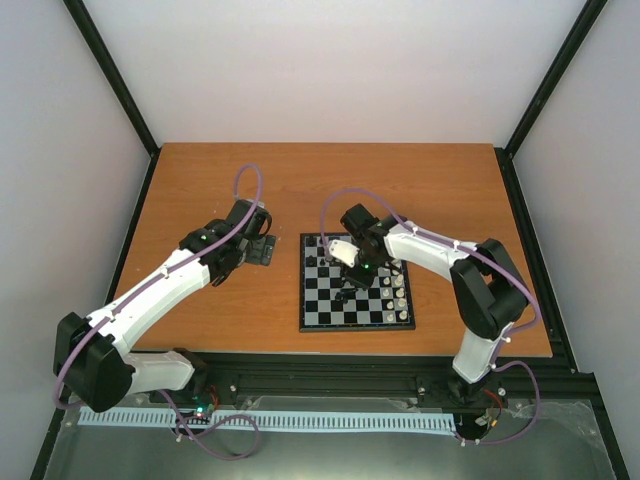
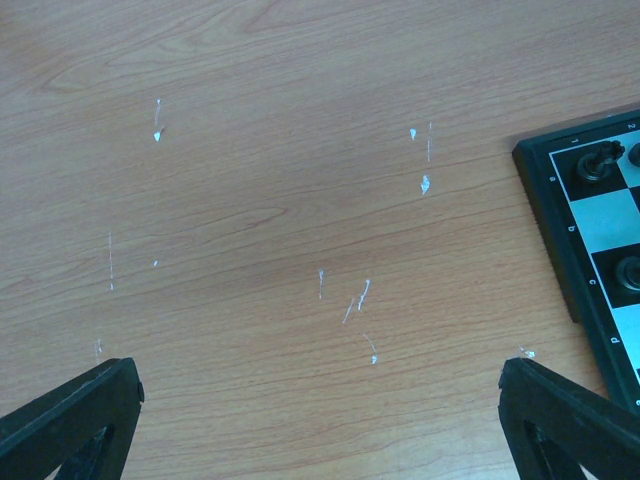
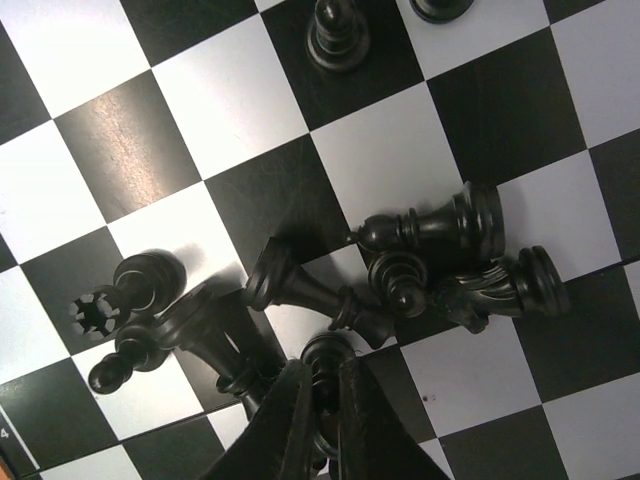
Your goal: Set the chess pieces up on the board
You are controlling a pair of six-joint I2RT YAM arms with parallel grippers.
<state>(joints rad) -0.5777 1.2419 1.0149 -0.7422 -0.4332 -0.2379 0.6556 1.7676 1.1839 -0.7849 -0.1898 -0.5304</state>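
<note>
The board [image 1: 325,315] lies in the middle of the table. White chess pieces [image 1: 400,292] stand in rows along its right side. In the right wrist view several black chess pieces [image 3: 430,228] lie toppled in a heap on the board [image 3: 230,100]. My right gripper [image 3: 322,395] is shut on one small black piece [image 3: 327,362] at the heap's near edge, its head pinched between the fingertips. My left gripper [image 2: 320,425] hovers open over bare wood left of the board [image 2: 545,200], with nothing between its fingers [image 2: 70,420].
A black piece [image 3: 336,35] stands upright on a dark square beyond the heap. Two black pieces [image 2: 597,160] stand in the board's left column in the left wrist view. Black frame rails border the table on the left and right.
</note>
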